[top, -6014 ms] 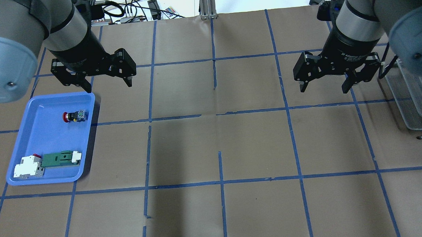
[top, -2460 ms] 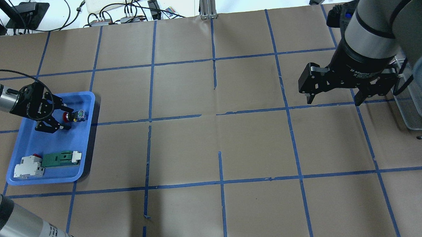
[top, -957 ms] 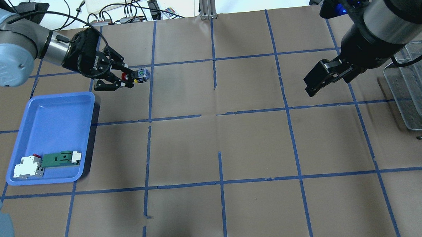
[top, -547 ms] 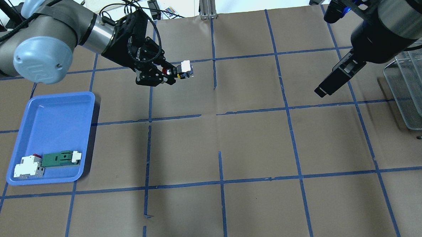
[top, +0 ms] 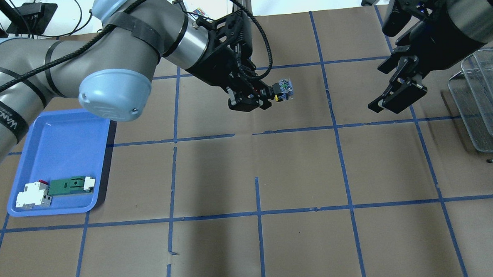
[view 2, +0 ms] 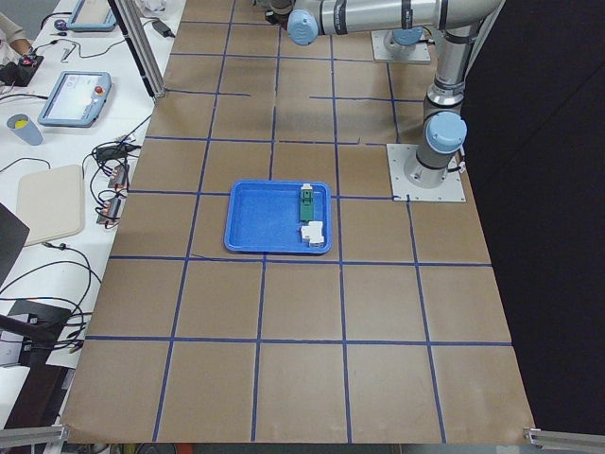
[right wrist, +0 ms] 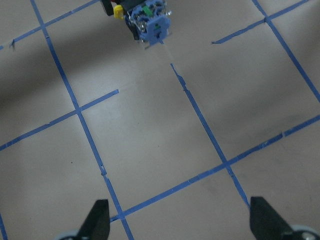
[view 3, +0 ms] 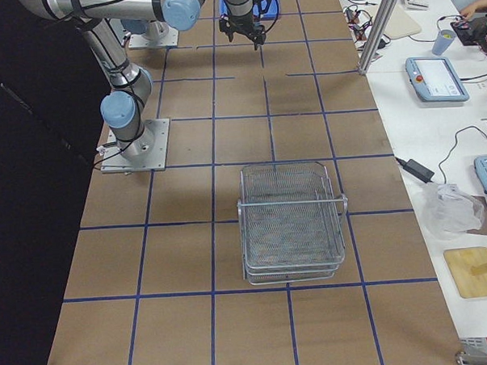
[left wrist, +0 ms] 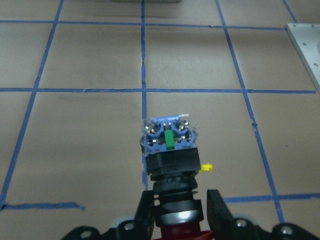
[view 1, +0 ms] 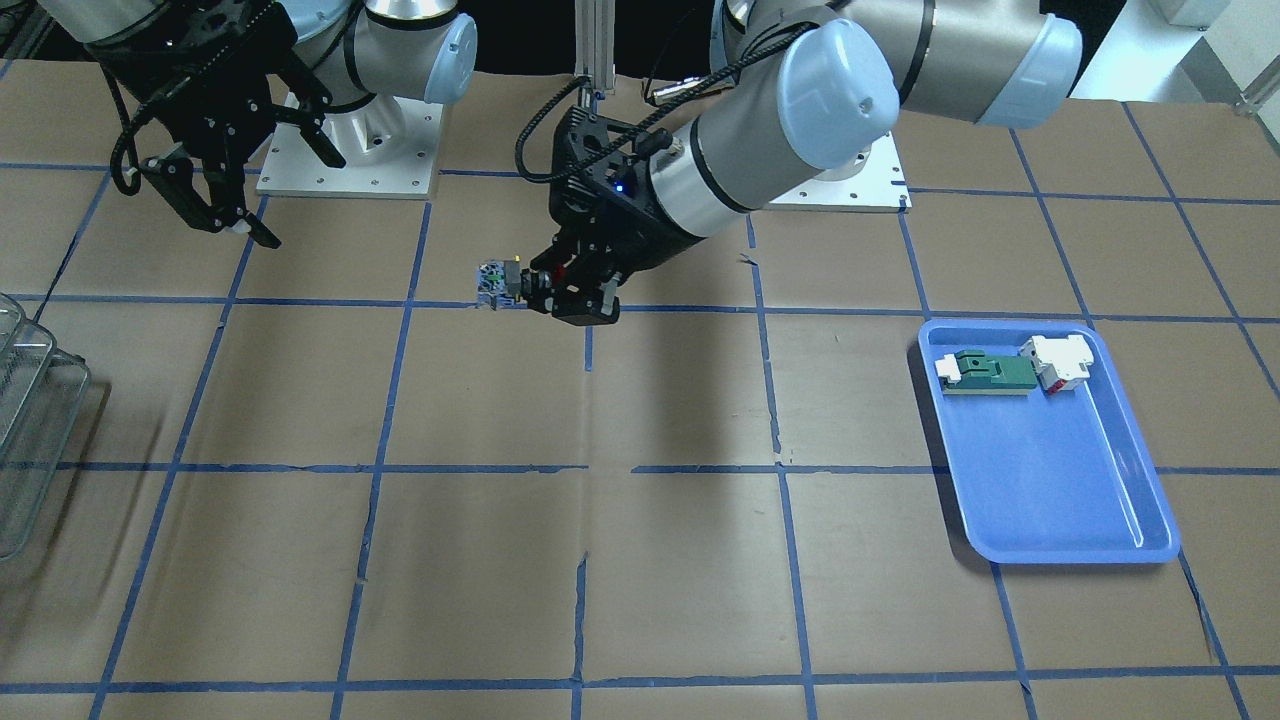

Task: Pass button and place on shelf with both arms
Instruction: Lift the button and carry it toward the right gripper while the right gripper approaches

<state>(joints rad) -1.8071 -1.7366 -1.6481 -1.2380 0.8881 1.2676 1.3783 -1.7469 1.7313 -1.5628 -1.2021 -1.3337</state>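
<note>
My left gripper [top: 266, 97] is shut on the button [top: 283, 89] by its red head end and holds it above the table's middle, blue-and-white block pointing at the right gripper. The button also shows in the front view [view 1: 497, 281], the left wrist view [left wrist: 170, 150] and, at the top edge, the right wrist view [right wrist: 147, 17]. My right gripper [top: 382, 64] is open and empty, well apart from the button; its fingertips [right wrist: 100, 215] frame bare table. The wire shelf [top: 486, 103] stands at the right edge, beyond the right gripper.
The blue tray [top: 55, 134] at the left holds a green-and-white flat part [top: 71, 185] and a white-and-red block [top: 33, 194]. The shelf also shows in the right side view [view 3: 292, 221]. Brown paper with blue tape lines covers the table.
My left gripper took the button out of the blue tray and carried it right to the table's middle. My right gripper has turned at the wrist and stays open.
</note>
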